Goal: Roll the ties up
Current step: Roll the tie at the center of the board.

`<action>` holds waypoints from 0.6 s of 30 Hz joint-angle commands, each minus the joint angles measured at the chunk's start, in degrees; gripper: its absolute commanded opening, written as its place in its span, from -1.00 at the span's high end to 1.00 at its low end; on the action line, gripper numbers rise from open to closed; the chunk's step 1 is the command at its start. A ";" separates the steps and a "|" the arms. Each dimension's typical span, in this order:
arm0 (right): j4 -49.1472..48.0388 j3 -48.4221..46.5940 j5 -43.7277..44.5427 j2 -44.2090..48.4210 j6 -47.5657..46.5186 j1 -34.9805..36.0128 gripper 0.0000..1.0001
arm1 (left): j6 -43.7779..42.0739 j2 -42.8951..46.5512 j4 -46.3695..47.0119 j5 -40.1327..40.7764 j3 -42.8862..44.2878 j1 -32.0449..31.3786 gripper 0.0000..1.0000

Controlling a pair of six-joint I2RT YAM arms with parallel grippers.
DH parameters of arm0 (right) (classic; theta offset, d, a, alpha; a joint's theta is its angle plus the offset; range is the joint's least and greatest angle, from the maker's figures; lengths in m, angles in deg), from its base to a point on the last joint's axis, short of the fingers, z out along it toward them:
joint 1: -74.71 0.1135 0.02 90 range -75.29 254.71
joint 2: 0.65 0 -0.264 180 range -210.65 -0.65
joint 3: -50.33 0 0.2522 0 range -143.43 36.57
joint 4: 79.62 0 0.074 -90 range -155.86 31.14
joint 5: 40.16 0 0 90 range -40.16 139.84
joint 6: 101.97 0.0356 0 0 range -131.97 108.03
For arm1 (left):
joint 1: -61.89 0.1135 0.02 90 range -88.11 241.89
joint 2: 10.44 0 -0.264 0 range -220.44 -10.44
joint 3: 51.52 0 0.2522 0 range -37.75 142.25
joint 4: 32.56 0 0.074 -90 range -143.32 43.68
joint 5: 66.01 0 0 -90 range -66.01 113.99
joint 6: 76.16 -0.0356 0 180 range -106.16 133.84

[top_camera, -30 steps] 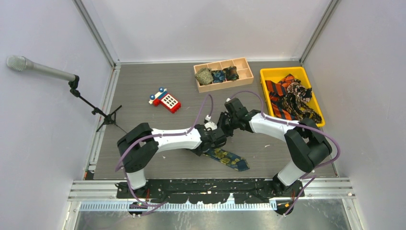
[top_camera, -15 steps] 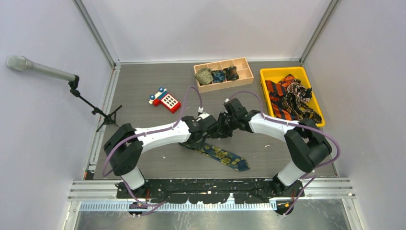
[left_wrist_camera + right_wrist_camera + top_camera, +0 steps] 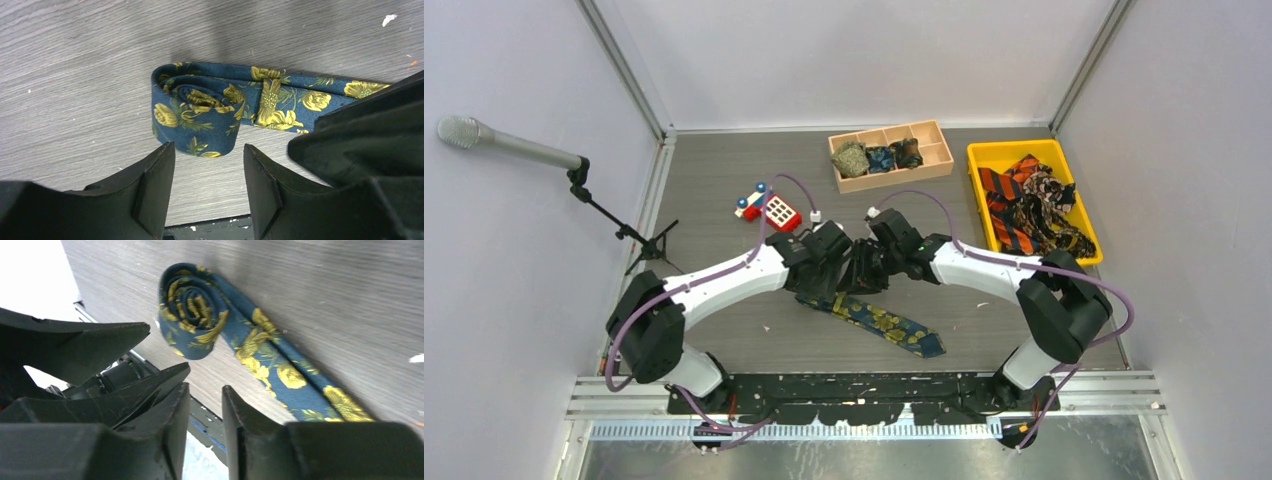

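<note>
The navy tie (image 3: 300, 95) lies flat on the surface (image 3: 75, 60), its half-wound coil (image 3: 197, 117) just ahead of the left pincer (image 3: 207, 150), whose jaws stand apart, empty. The right pincer (image 3: 205, 390), narrowly apart, grips nothing; the coil sits just beyond its tips, probably ready for regripping.

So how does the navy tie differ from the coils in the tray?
The navy floral tie is only part-rolled, its tail flat on the table; the three coils are fully rolled. It lies loose; they sit one per compartment in the wooden tray. Both are patterned fabric.
</note>
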 commanded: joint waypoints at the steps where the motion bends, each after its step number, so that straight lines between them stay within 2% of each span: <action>1: -2.94 -3.93 0.82 -1.11 1.07 2.85 0.21 | -1.66 5.04 1.25 -3.85 -1.07 2.80 -0.08; 10: -3.21 -6.92 2.86 -4.25 2.06 6.50 -0.10 | -2.89 12.31 -0.44 -5.46 -4.33 8.23 -0.06; 18: -4.10 -8.46 3.04 -7.97 2.52 7.31 -0.11 | -3.87 17.46 1.81 -10.28 -9.41 15.82 -0.05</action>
